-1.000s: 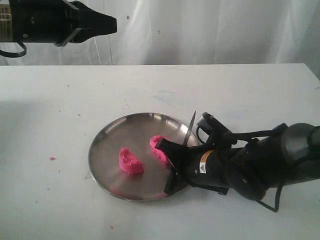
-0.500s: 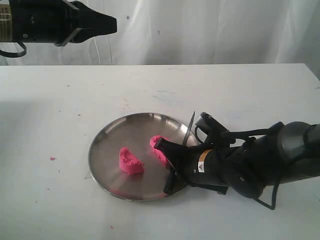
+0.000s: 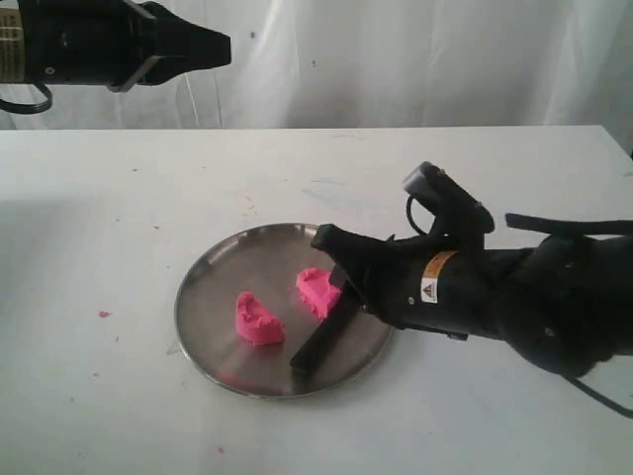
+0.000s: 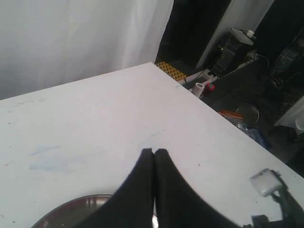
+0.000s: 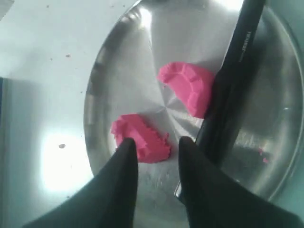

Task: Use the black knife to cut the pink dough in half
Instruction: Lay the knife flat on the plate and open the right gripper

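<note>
White tabletop (image 3: 119, 218), steel plate (image 3: 213, 287) — black knife (image 3: 316, 343) lies just beside the right end effector (image 5: 156, 142), parted and empty.

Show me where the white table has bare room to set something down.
Free: the white table left of the round steel plate, and the strip between plate and white curtain. Crowded: the plate, with pink dough halves, slim black knife and right gripper.

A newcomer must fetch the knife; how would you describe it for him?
On the white table sits a round steel plate. The black knife lies on it beside the two pink dough halves: the only slim, straight, all-black thing, unlike those small pink lumps.
</note>
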Motion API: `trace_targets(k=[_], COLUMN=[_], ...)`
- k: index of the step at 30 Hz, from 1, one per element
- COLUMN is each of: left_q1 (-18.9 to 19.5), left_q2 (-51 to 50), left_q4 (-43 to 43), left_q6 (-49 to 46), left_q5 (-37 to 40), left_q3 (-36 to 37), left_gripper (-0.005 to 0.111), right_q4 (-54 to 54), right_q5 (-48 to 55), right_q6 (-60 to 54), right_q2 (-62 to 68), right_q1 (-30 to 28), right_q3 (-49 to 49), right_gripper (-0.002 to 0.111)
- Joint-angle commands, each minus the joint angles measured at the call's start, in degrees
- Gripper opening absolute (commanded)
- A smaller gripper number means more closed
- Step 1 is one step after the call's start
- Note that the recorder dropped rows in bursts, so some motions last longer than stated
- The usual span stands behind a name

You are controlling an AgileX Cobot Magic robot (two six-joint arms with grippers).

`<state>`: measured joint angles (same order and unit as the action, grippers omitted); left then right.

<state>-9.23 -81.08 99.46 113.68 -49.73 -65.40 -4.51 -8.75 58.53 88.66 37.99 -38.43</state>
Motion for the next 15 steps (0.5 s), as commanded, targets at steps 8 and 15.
trace_targets(k=[8, 15], left_q1=[-0.09, -0.09], left_q2=[0.64, 0.64], left_q4=[0.49, 0.49], left_q6=[0.29, 0.29], left_q5=[0.08, 0.08], left_q3=[0.2, 0.2], left_gripper=[0.0, 0.0], right_q4=[-3.45, -2.85], right_q5=[6.57, 11.96], right_q6=[-26.19, -45.62], right_q2=[-26.67, -36.95], right_q1=[9.11, 12.28], right_q3=[5.76, 3.0], right_gripper=[0.0, 0.0])
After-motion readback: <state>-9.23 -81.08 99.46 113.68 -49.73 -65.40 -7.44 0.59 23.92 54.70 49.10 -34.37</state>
